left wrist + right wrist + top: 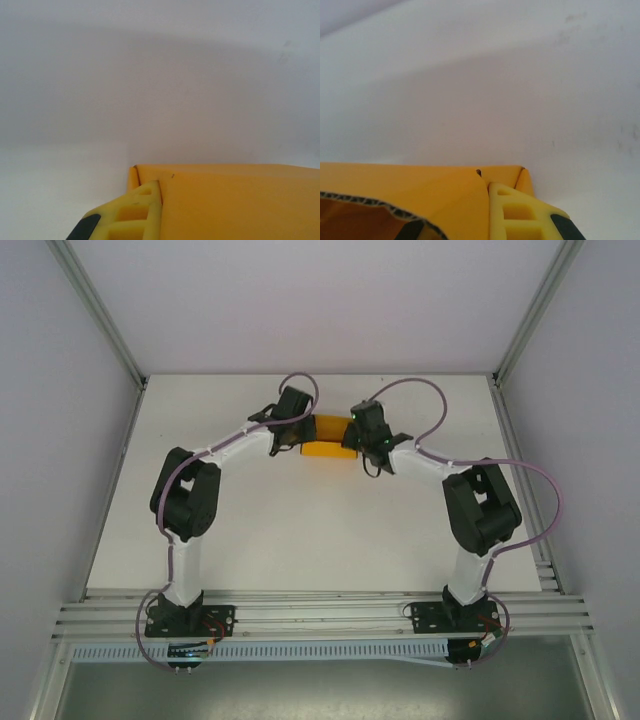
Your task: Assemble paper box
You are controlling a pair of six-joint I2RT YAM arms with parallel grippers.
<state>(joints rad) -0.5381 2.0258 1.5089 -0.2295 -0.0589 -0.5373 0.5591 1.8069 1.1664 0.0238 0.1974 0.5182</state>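
The paper box (328, 451) sits at the far middle of the bench (300, 530), between the two arms. The left end effector (300, 435) has one finger (135, 210) flat against a box wall. Its partner is hidden behind the card, so I cannot tell how wide it stands or whether it pinches. The right end effector (358, 443) reads the same: one finger (520, 215) lies beside the wall, the other mostly under a raw card edge. The main risk is uneven pull. If one side slips or squeezes harder, the thin card could crease, tear at a fold, or spring open.
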